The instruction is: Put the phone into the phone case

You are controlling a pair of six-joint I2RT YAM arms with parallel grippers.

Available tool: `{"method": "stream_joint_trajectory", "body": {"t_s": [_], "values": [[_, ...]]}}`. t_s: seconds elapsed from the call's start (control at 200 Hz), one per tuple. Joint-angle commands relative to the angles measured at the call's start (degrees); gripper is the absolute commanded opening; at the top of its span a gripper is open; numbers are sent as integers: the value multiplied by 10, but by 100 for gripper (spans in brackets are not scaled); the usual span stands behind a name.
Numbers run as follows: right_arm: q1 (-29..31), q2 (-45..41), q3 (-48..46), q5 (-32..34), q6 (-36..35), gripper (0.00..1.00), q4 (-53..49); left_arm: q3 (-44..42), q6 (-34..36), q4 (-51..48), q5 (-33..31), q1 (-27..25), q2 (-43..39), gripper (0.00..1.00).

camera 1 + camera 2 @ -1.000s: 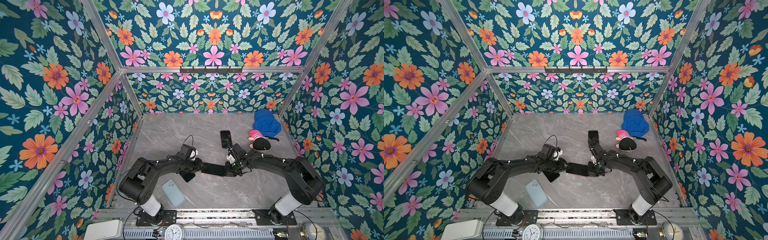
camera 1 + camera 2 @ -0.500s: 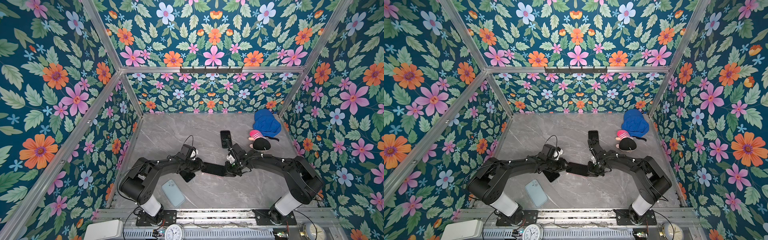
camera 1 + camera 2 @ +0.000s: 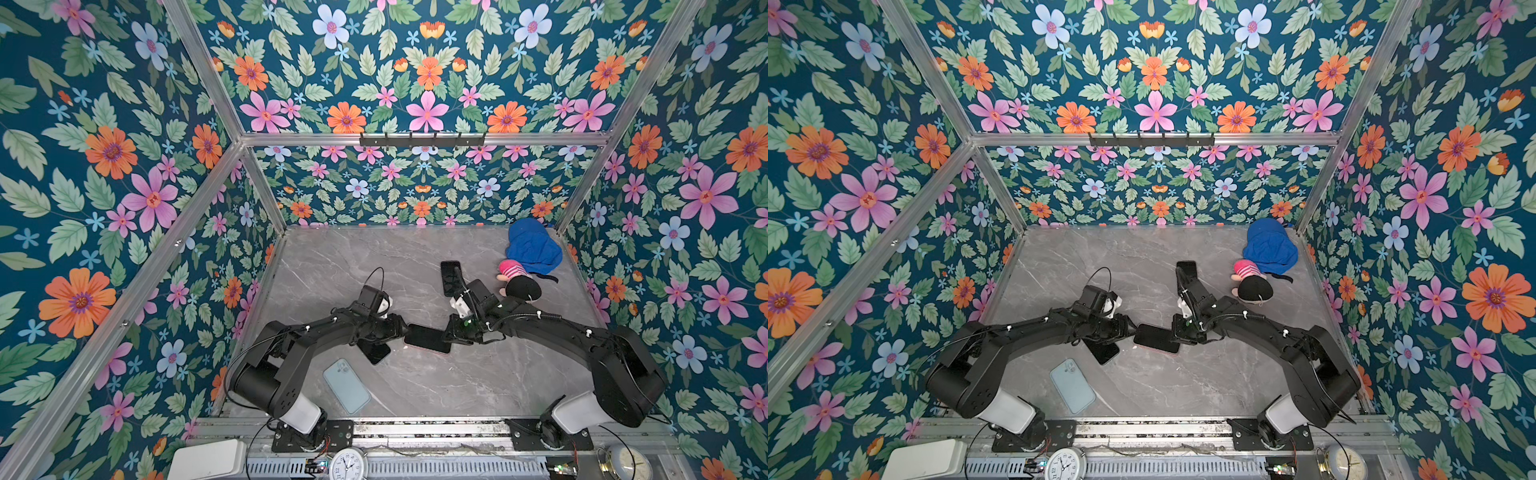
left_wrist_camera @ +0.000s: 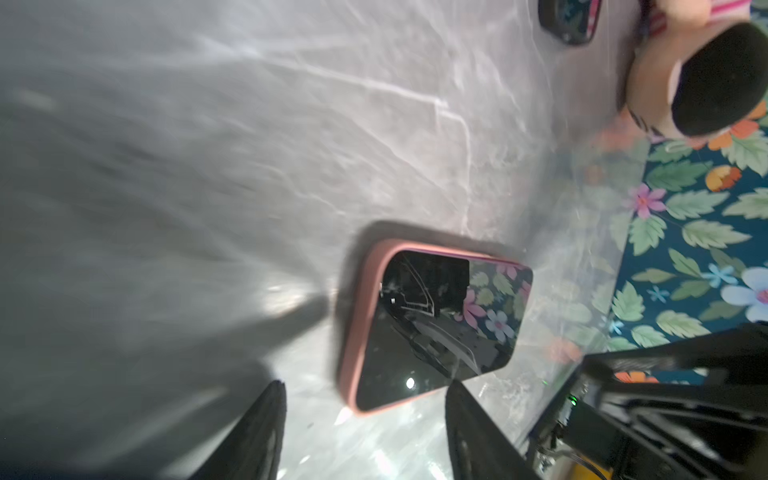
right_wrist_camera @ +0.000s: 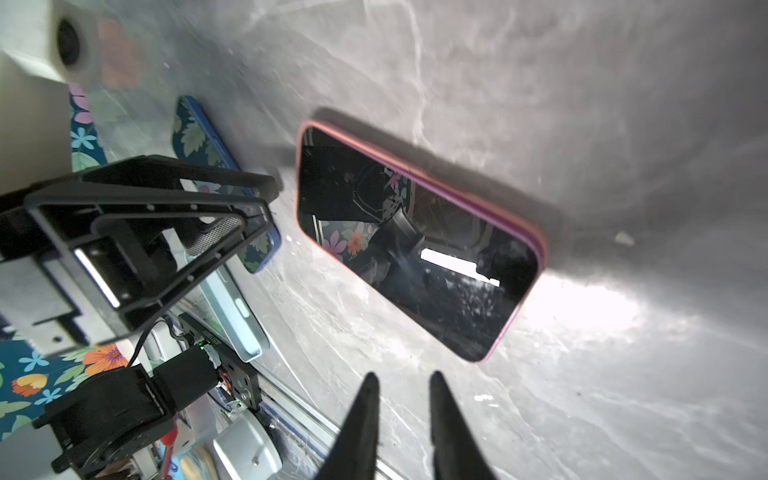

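Item position: phone lies flat, screen up, mid-table, apparently seated in the pink phone case.
9 o'clock end: left gripper just beside it, jaws wide apart, nothing held.
3 o'clock end: right gripper near, jaws narrowly parted, nothing held.
Handling: judged stiff, moderately heavy; glass slick and fragile; case rim looks softer and grippier.
Hold point: across the long case edges, clear of the glass.

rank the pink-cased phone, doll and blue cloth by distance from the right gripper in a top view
1. pink-cased phone, mid-table, beside the right gripper
2. doll, back right
3. blue cloth, back right corner, beyond the doll
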Motion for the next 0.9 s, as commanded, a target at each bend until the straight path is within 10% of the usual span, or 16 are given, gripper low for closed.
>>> {"method": "stream_joint_trajectory", "body": {"t_s": [0.0,0.345,0.895], "values": [[-13,29,26,10,-78,37,-18,-9,8,-48,-7,-13,-26,65],[-39,147,77,-30,-179,55,-19,-14,-58,33,22,-113,0,59],[1,83,-15,-53,-119,44,1,155,41,-8,35,-90,179,46]]}}
